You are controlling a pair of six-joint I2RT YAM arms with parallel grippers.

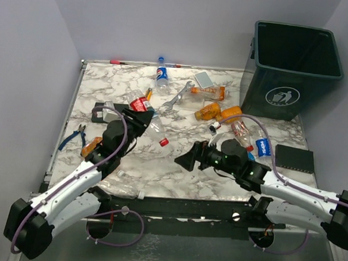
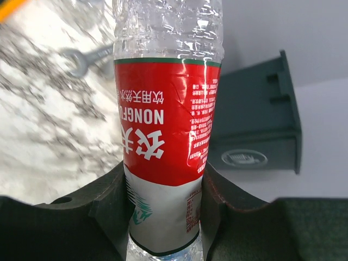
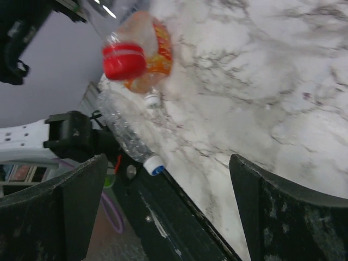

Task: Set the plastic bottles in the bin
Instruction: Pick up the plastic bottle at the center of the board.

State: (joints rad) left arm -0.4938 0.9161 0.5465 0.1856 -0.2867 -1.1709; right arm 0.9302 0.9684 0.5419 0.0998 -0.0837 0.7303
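at the table's far right corner stands one dark green bin (image 1: pixel 266 92), well apart from both arms. across the one marble table (image 1: pixel 159 165) lie at least nine plastic bottles (image 1: pixel 210 112), with one silver wrench (image 1: pixel 177 97) among them. of the two end effectors, the left end effector (image 2: pixel 166 196) is partly closed on a clear bottle with a red label (image 2: pixel 163 119), fingers pressed to either side of the label's lower part. the right end effector (image 1: pixel 189 158) gapes wide, holding nothing, above bare table; a red-capped bottle (image 3: pixel 126 58) lies beyond its fingers
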